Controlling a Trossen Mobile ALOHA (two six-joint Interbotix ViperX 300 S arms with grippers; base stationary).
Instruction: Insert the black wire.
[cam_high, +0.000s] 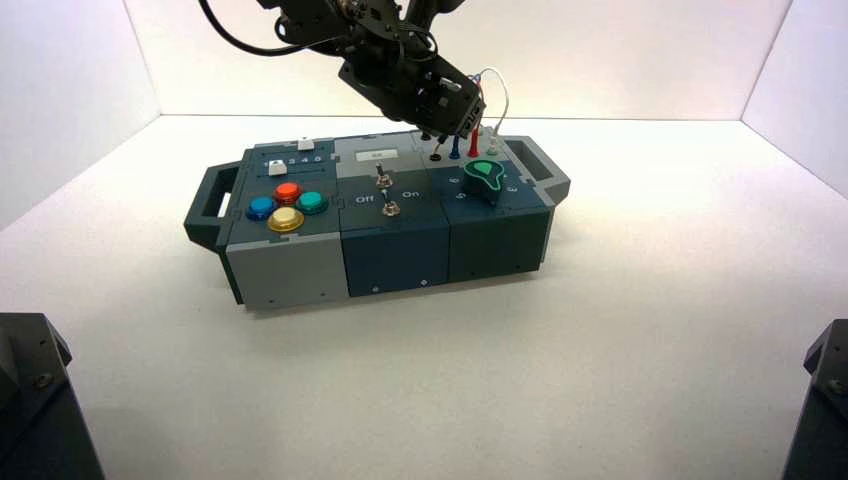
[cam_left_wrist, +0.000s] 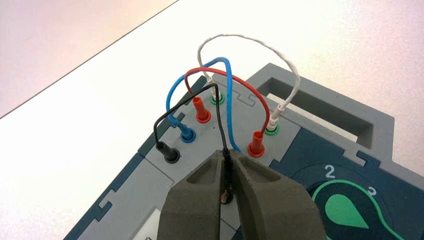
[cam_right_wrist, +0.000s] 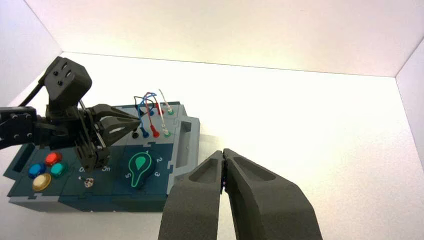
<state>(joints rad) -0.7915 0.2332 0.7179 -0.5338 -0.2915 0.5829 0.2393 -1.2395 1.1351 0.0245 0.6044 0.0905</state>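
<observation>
Black wire (cam_left_wrist: 218, 112) plug between left tool (cam_left_wrist: 229, 155) fingertips (cam_left_wrist: 239, 162), far plug socketed

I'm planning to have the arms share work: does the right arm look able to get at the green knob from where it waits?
Probably yes: its pincer hangs off the box's right side, and nothing stands between it and the knob.

1. The left arm (cam_high: 385, 75) is showing blocky black housings.
2. A black cable (cam_high: 240, 43) is looping off it.
3. Small pale screws (cam_right_wrist: 15, 116) are dotting its casing.
4. Both dark grey grippers, left gripper (cam_left_wrist: 227, 151) and right gripper (cam_right_wrist: 223, 152), are displaying tapered fingers with hollowed recesses.
</observation>
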